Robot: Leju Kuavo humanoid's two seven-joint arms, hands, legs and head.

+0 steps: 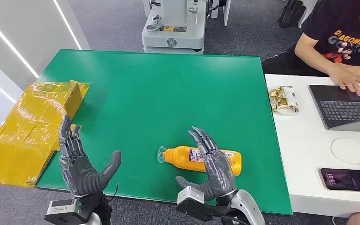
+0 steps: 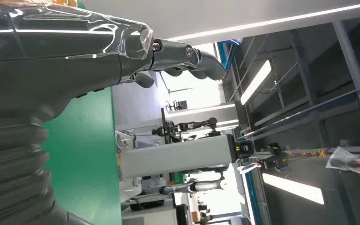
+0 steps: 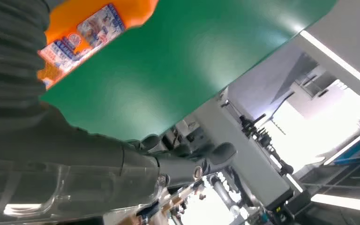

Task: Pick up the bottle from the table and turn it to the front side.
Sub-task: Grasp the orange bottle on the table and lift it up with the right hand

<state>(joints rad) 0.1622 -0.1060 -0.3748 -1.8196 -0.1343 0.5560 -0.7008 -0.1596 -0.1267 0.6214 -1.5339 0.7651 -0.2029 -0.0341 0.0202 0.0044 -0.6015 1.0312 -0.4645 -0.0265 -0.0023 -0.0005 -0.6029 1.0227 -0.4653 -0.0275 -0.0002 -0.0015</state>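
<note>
Lying on its side near the front edge of the green bench (image 1: 159, 89), right of centre, is the orange bottle (image 1: 187, 157). Its clear cap points toward the bench's left edge and its base toward the right edge. A printed label with blue, red and white blocks wraps the body; in the right wrist view the label (image 3: 82, 40) shows small coloured print, too fine to read.

Right hand (image 1: 215, 168): raised over the front edge, palm upright, fingers straight and spread, thumb out to the side. It stands in front of the bottle's base half and hides part of the label. Whether the fingers touch the bottle, I cannot tell; they are not wrapped round it. Nothing is held.

Left hand (image 1: 77, 164): at the front left corner of the bench, fingers apart and extended, thumb splayed, holding nothing. It is well apart from the bottle.

Yellow flattened cartons (image 1: 28, 126) wrapped in shiny film lie against the bench's left edge.

Beside the bench's right edge stands a white table (image 1: 304, 154). On it: a crumpled gold wrapper (image 1: 283, 99), a dark laptop (image 1: 347, 105), a white cable (image 1: 354, 150) and a phone (image 1: 347, 180) with its screen lit. A person (image 1: 337, 37) in a black T-shirt sits there with one hand on the laptop; the shirt print reads "DRAGONBALL" and "GOKU" in part.
</note>
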